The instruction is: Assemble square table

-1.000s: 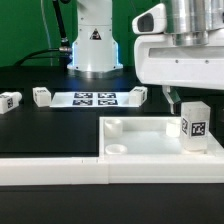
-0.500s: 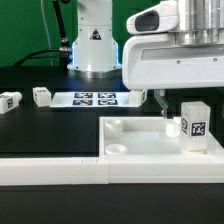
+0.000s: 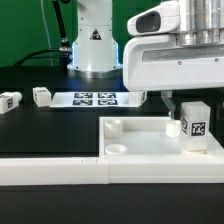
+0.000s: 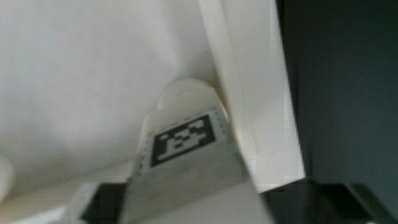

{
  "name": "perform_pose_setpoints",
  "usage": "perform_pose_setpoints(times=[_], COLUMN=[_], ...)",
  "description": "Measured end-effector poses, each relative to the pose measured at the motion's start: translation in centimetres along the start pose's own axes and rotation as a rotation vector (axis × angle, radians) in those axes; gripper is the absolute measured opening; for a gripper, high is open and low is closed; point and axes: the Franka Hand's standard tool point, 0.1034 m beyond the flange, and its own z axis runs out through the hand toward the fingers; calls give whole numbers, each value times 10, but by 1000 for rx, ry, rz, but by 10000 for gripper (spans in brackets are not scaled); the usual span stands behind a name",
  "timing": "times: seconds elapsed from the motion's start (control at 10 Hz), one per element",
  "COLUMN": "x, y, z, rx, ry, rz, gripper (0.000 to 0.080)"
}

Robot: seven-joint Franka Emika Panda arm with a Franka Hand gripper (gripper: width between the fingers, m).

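Claw [image 3: 182, 110] had narrowed around upright leg [image 3: 194, 126] since earlier frame; could not tell whether pads already pinched it. Leg stood on square tabletop [image 3: 140, 135], just beside raised rim [image 4: 249, 100], slab flat on desk [image 3: 40, 125]. Leg judged light, rigid, smooth plastic, somewhat slippery; best gripped across flat sides, mid-height.

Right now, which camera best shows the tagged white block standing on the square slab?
The exterior view: the leg stands whole and upright on the slab. The wrist view shows only its tagged face, close up.
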Motion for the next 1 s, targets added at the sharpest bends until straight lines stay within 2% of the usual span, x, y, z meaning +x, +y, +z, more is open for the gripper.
perform_pose_setpoints(times=[0.2, 0.5, 0.7, 0.9, 1.0], x=[1, -3, 0, -1, -1], y=[4, 4, 7, 7, 7], z=[1, 2, 4, 4, 4], rx=[-3, -10, 71, 76, 76], ry=[-2, -18, -53, -60, -59], rz=[152, 571, 978, 1003, 980], gripper=[303, 303, 299, 299, 413])
